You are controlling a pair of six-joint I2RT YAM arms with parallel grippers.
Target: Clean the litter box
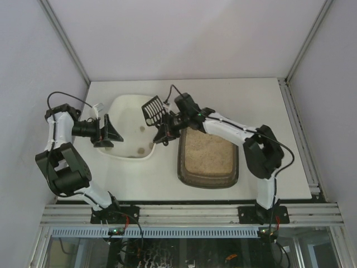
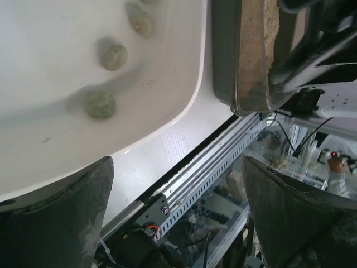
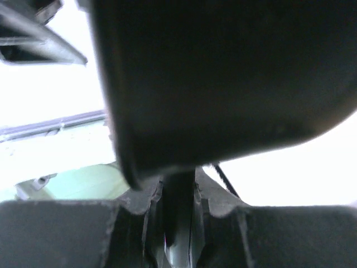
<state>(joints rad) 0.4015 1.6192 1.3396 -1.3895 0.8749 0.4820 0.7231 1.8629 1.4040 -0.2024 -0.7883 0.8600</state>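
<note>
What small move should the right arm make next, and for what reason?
Probably swing the right tool, shut on the black scoop, across to the litter box. The scoop hangs over the white tray, looks empty, and several clumps already lie in that tray.

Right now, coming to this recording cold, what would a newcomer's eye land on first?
The black slotted scoop, clamped in the right arm's jaws, hangs over the far right edge of the white tray. Round greenish clumps lie in that tray's near part; to its right sits the dark litter box, holding beige litter. The left arm's jaws stand wide open at the tray's left edge.
</note>
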